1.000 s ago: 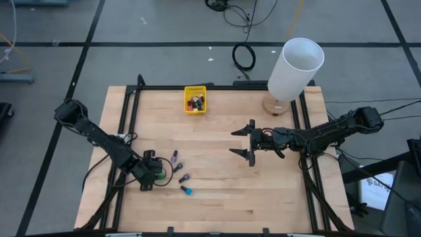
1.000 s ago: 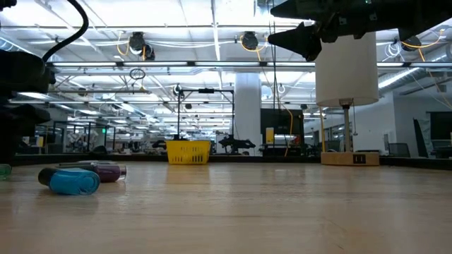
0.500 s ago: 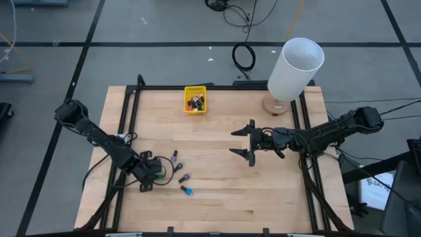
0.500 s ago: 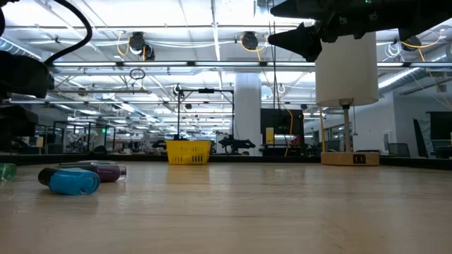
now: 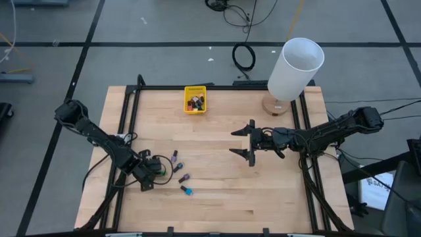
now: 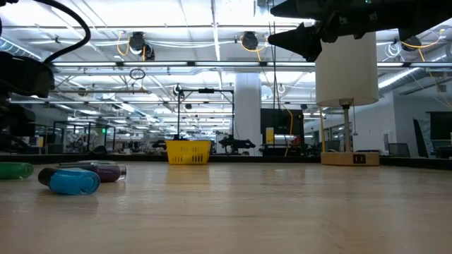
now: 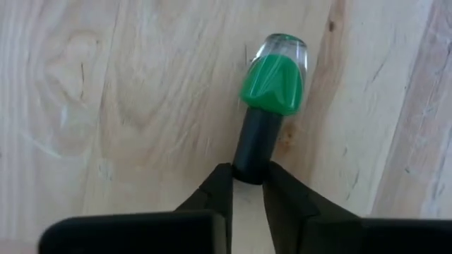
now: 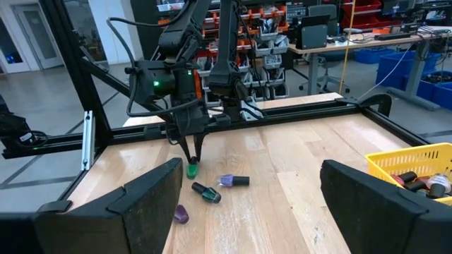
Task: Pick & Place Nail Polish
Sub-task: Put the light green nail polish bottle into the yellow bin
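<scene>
Wooden worktop [image 5: 223, 191], pale planks inside a black frame, and beyond its far edge a big workshop hall with ceiling lights. Down at the near left corner the left pincer [image 7: 246, 185] is clenched on the dark cap of a green nail polish bottle [image 7: 272, 79], which lies on its side on the wood; the two dark fingers [image 7: 215, 194] pinch the cap from either side, and the green body pokes out ahead of them. From above, that pincer [image 5: 156, 170] sits low on the left side of the boards with the green bottle [image 5: 160, 172] at its tip. Just to its right lie four more bottles, apart from each other: a purple one [image 5: 174, 157], a dark teal one, another purple one [image 5: 184, 178] nearer, and a blue one [image 5: 187, 191] nearest of all. Far side, a little left of centre, a small yellow bin [image 5: 195, 100] holds several more bottles. Over on the right the right pincer [image 5: 248, 143] hangs above the middle of the worktop, fingers spread wide, holding nothing. Behind it, at the far right corner, stands a white cylinder [image 5: 295, 67] on a wooden base.
</scene>
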`<action>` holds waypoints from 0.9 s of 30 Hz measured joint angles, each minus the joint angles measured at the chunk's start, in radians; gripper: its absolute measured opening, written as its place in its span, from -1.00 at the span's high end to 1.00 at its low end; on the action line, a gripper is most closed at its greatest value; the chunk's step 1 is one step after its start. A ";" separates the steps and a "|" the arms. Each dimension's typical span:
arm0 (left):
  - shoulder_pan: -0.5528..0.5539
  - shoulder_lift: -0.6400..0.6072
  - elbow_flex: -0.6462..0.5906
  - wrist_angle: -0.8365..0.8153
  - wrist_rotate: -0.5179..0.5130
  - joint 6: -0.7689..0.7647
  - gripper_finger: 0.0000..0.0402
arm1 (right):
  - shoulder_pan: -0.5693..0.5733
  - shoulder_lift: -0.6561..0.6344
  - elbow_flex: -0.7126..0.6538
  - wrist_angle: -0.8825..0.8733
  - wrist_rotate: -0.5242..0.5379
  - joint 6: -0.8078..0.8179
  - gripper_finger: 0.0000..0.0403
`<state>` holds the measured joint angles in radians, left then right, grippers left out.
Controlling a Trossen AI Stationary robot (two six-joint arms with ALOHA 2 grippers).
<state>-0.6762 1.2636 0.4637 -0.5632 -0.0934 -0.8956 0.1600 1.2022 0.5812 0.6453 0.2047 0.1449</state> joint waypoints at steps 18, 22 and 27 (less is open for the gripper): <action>0.001 0.002 -0.002 0.104 -0.065 0.049 0.32 | 0.000 0.000 0.000 -0.001 0.000 -0.003 -0.59; 0.001 0.002 -0.002 0.102 -0.074 0.076 0.33 | 0.000 0.000 0.000 -0.001 0.000 -0.003 -0.59; 0.002 0.006 -0.002 0.096 -0.126 0.084 0.41 | 0.000 0.000 0.000 -0.001 0.000 -0.003 -0.59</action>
<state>-0.6746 1.2693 0.4618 -0.4675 -0.2192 -0.8112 0.1600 1.2022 0.5812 0.6444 0.2043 0.1417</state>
